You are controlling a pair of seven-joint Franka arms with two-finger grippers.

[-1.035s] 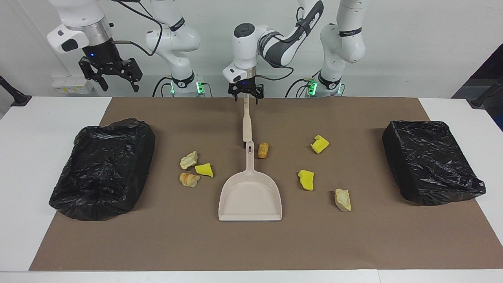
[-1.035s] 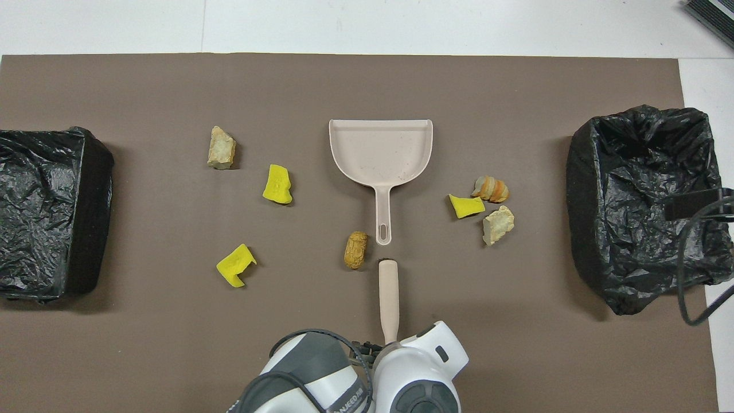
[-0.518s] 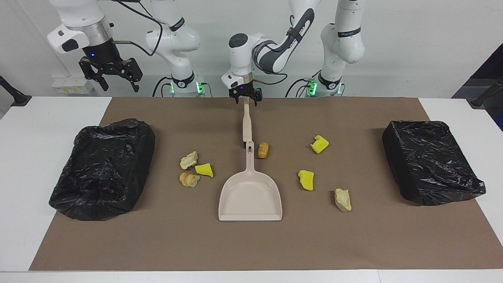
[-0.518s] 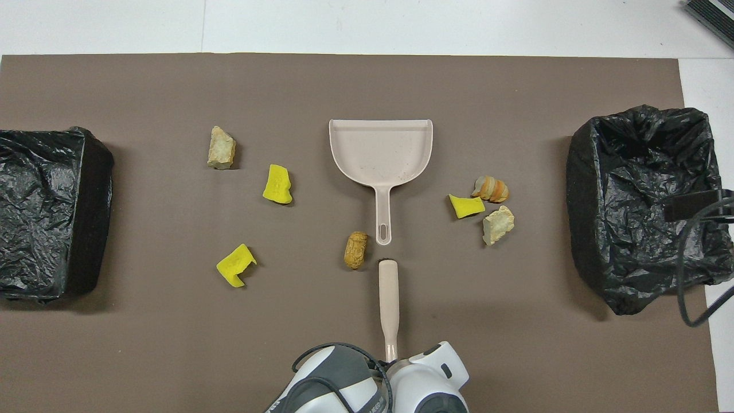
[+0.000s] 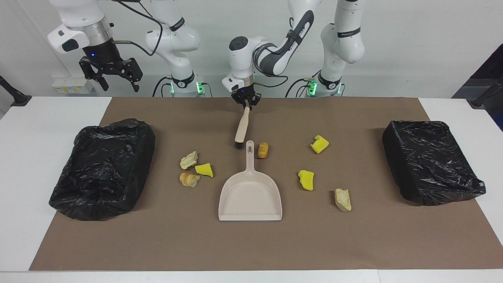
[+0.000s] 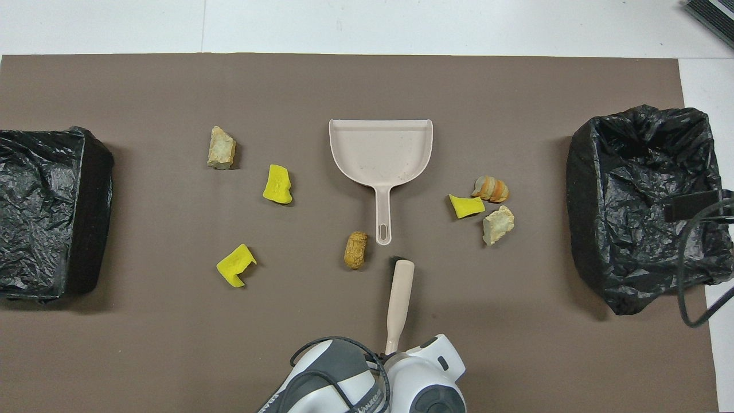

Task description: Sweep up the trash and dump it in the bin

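My left gripper is shut on the end of the beige brush handle. The brush slants, and its black bristles lie low by the tip of the pink-beige dustpan's handle. In the overhead view the brush sticks out from under the left wrist, which hides the gripper. The trash lies around the dustpan. A brown cork lies by the handle. Yellow sponges, beige lumps and a striped lump lie to either side. My right gripper is open, empty and raised.
A black bag-lined bin stands at the right arm's end of the brown mat. A second one stands at the left arm's end. Both also show in the overhead view.
The left gripper has shut on the brush handle's end. The brush has swung, its bristle end moving toward the right arm's end of the table. The right arm has not moved.
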